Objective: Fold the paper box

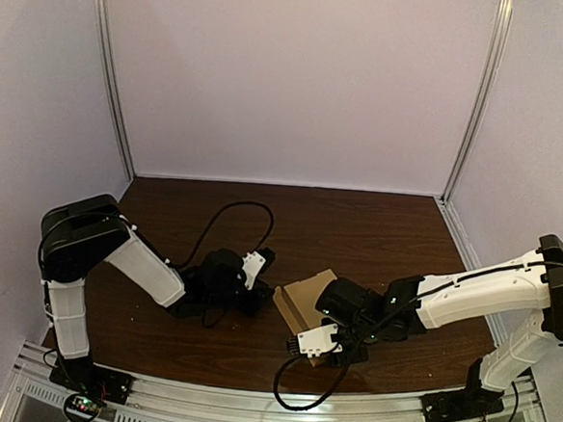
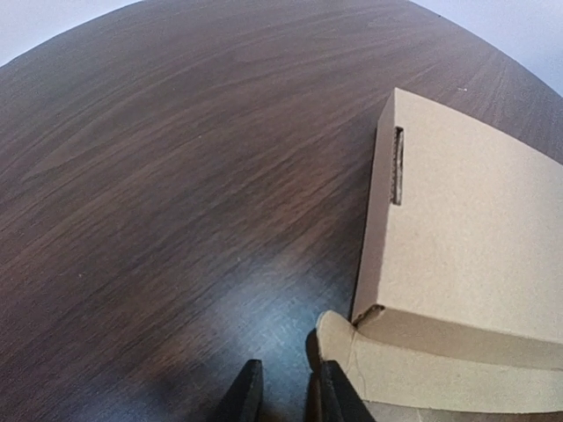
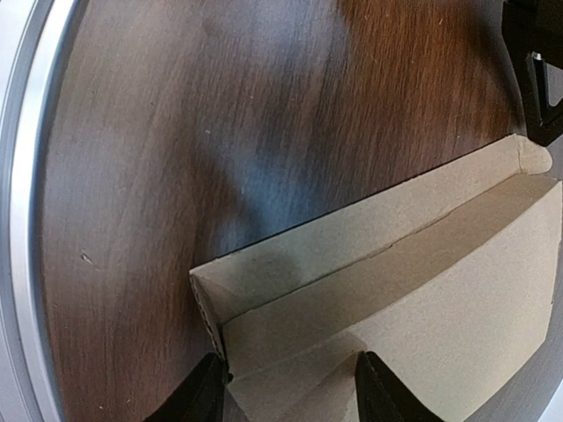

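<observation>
The brown cardboard box (image 1: 305, 295) lies flat on the dark wood table (image 1: 377, 227), partly folded. In the left wrist view the box (image 2: 466, 229) shows a slotted side wall and a rounded flap (image 2: 339, 338) at its near corner. My left gripper (image 2: 286, 397) is low by that corner, slightly open with only bare table between its fingers; the right finger is next to the flap. My right gripper (image 3: 290, 391) is open wide and straddles the box's (image 3: 422, 290) raised wall at the near corner. From above, it (image 1: 330, 350) covers the box's front edge.
A black cable (image 1: 233, 212) loops over the table behind the left gripper (image 1: 264, 261). A metal rail (image 1: 277, 409) runs along the near table edge and shows at the left of the right wrist view (image 3: 22, 220). Enclosure walls stand on three sides.
</observation>
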Controlling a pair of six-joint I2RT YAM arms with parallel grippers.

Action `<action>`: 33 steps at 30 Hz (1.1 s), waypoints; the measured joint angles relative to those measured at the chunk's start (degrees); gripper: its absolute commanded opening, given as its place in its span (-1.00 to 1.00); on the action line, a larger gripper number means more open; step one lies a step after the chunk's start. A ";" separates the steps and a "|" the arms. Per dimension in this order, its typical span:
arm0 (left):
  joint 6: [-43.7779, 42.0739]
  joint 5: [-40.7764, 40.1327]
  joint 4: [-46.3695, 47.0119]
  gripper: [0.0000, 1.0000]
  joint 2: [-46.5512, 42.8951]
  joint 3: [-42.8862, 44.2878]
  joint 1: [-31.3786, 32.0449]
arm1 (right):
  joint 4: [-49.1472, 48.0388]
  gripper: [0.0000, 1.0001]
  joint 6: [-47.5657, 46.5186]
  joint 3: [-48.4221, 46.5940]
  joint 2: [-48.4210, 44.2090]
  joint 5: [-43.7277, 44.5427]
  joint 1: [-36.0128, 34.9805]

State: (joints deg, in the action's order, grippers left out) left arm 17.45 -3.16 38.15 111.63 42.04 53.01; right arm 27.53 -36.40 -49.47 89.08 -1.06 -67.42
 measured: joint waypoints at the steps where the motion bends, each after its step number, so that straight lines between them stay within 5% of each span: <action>1: -0.39 0.66 -0.46 -0.59 0.00 0.48 -0.13 | -0.02 0.01 0.02 0.00 0.00 0.00 0.02; 12: -2.21 9.18 -1.44 -0.73 0.94 3.02 -0.15 | -0.02 0.01 0.22 0.00 -0.02 -0.15 0.28; 22: -2.69 8.81 -2.14 -0.99 1.42 3.63 -0.52 | -0.02 0.01 0.22 0.00 -0.02 -0.17 0.33; 33: -4.81 8.76 -2.32 -1.00 1.44 3.85 -0.52 | 0.02 0.00 0.39 -0.02 0.00 -0.20 0.33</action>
State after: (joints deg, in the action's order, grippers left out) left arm 12.64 5.61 35.83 113.08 45.89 52.49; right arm 27.55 -36.01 -49.50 89.08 -1.26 -67.09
